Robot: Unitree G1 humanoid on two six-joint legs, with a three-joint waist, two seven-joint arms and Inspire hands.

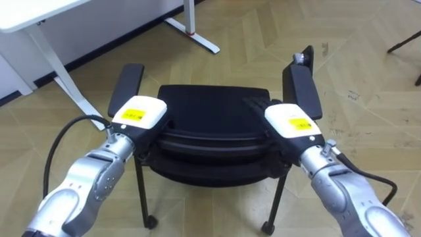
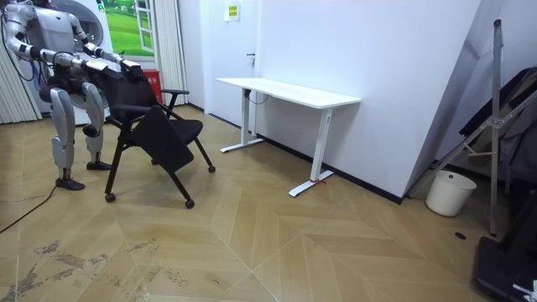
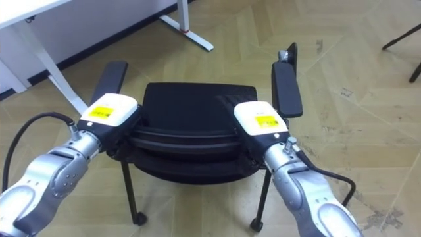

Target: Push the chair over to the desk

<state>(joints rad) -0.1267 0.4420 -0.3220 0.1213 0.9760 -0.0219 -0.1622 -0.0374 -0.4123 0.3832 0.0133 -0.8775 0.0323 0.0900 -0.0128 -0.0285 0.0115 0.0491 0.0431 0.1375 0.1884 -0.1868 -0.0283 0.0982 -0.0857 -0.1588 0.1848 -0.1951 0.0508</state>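
A black chair (image 1: 212, 100) with armrests and castor legs stands right in front of me, its seat facing away. My left hand (image 1: 139, 114) rests on the left end of the backrest's top edge (image 1: 210, 139). Onto the right end moves my right hand (image 1: 294, 122). Both hands show their white backs, the left closed on the backrest, the right still open. In the room view I stand behind the chair (image 2: 164, 134) with both arms stretched out to its back, and the chair faces the white desk (image 2: 289, 92).
The white desk (image 1: 39, 16) stands ahead to my left, its foot (image 1: 196, 34) marked with red tape. Wooden floor lies between the chair and the desk. A white bucket (image 2: 450, 193) and folded frames (image 2: 495, 126) are at the room view's right.
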